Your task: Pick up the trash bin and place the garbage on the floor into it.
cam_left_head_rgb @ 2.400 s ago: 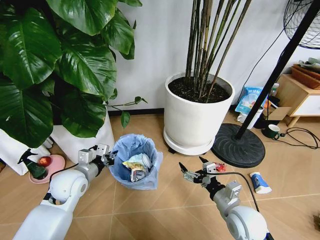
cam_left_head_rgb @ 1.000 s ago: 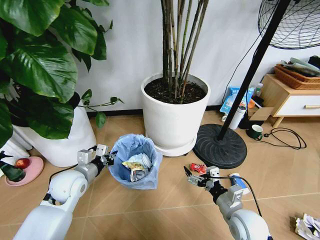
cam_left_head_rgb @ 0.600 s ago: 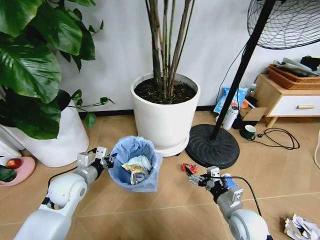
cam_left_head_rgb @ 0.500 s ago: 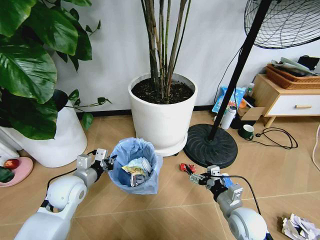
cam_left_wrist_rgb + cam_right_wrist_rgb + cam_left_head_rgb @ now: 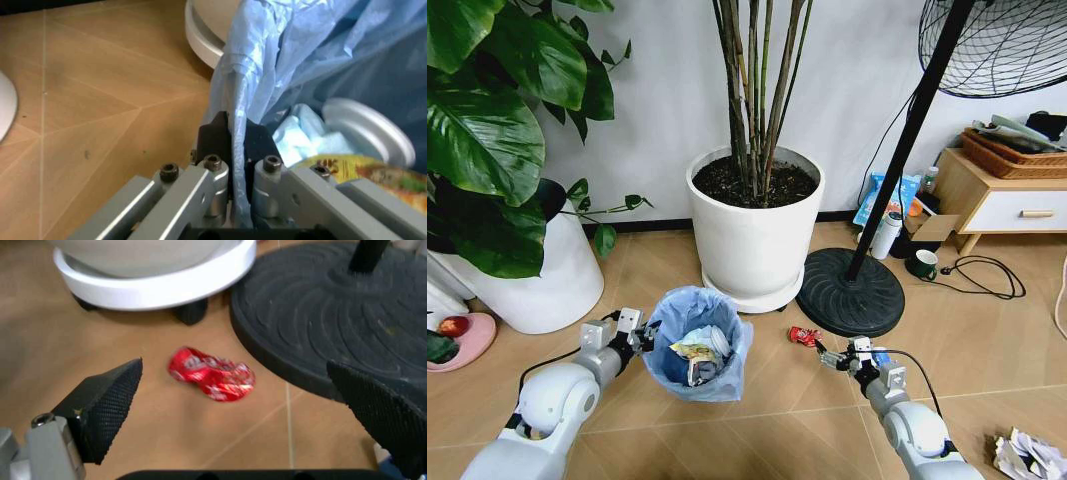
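The trash bin (image 5: 693, 347), lined with a light blue bag, hangs by its rim from my left gripper (image 5: 640, 334). In the left wrist view that gripper (image 5: 231, 134) is shut on the blue bag rim (image 5: 248, 75), with paper and a white lid (image 5: 365, 134) inside. A crumpled red packet (image 5: 805, 336) lies on the floor (image 5: 757, 440) beside the fan base. My right gripper (image 5: 835, 358) hovers low just in front of the packet, open. In the right wrist view its fingers (image 5: 107, 405) stand wide on either side of the red packet (image 5: 212, 375). A blue-white packet (image 5: 879, 357) lies by my right wrist.
A big white plant pot (image 5: 752, 235) on a wheeled saucer stands behind the bin. The black round fan base (image 5: 850, 292) and its pole sit right of it. A crumpled paper wad (image 5: 1029, 455) lies at the bottom right. Cables, a mug and a wooden cabinet (image 5: 1007, 205) are far right.
The camera has swung, shifting the whole scene. My right gripper has dropped lower and closer to the red packet. The left gripper still holds the bin's rim.
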Robot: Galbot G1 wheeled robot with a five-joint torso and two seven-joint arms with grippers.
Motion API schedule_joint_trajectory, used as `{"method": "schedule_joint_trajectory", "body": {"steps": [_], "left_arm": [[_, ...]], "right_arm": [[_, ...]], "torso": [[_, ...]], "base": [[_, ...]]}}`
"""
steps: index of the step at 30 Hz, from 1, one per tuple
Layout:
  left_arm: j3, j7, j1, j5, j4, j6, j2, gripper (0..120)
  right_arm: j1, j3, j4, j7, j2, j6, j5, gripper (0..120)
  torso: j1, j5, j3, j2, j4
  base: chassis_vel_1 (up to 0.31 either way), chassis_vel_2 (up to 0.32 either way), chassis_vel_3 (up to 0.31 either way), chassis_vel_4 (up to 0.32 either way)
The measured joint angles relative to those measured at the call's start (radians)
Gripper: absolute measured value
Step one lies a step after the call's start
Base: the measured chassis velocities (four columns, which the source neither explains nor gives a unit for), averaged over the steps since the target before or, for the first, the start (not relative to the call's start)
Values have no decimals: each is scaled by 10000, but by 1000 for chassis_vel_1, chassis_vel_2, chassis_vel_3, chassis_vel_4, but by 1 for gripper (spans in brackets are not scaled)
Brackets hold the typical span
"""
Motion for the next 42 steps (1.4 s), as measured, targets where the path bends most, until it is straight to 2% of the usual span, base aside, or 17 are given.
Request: {"method": "schedule_joint_trajectory", "body": {"steps": [6,13,19,21,24,27,34,35,42], "left_arm": [[128,4,-36,6,0,-2,13,0],[140,6,-60,14,-54,-3,8,0],[135,8,-79,22,-61,-4,-71,0],[128,12,-80,32,-62,-11,-94,0],[107,20,-91,39,-62,-15,-109,0],[53,33,-138,35,-62,-21,-104,0],[-13,106,-145,27,-35,-52,-91,0],[-20,115,-124,31,-34,-69,-101,0],[-28,129,-119,38,-24,-86,-123,0]], "right_arm": [[855,-139,-972,-381,-34,208,-416,100],[2258,-584,-2636,-2022,-645,449,-1417,100],[3065,-1056,-3532,-3158,-939,428,-1786,100],[3419,-1370,-3952,-3346,-898,429,-1859,100],[3769,-1702,-4402,-3462,-760,455,-1998,100],[4336,-2070,-5141,-3514,-382,572,-2315,100],[5388,-2216,-6526,-3369,226,892,-2916,100],[5714,-2222,-7048,-3302,366,934,-3190,100],[6095,-2246,-7824,-3293,476,946,-3457,100]], "torso": [[0,1,0,0,4],[0,-3,0,0,5],[0,-6,0,0,2],[0,4,0,0,4],[1,-4,0,0,4],[0,1,0,0,3],[0,-3,0,0,7],[0,-1,0,0,7],[0,-3,-1,0,3]], "base": [[0,0,0,0],[0,0,0,0],[0,0,0,0],[0,0,0,0],[0,0,0,0],[0,0,0,0],[0,0,0,0],[0,0,0,0],[0,0,0,0]]}}
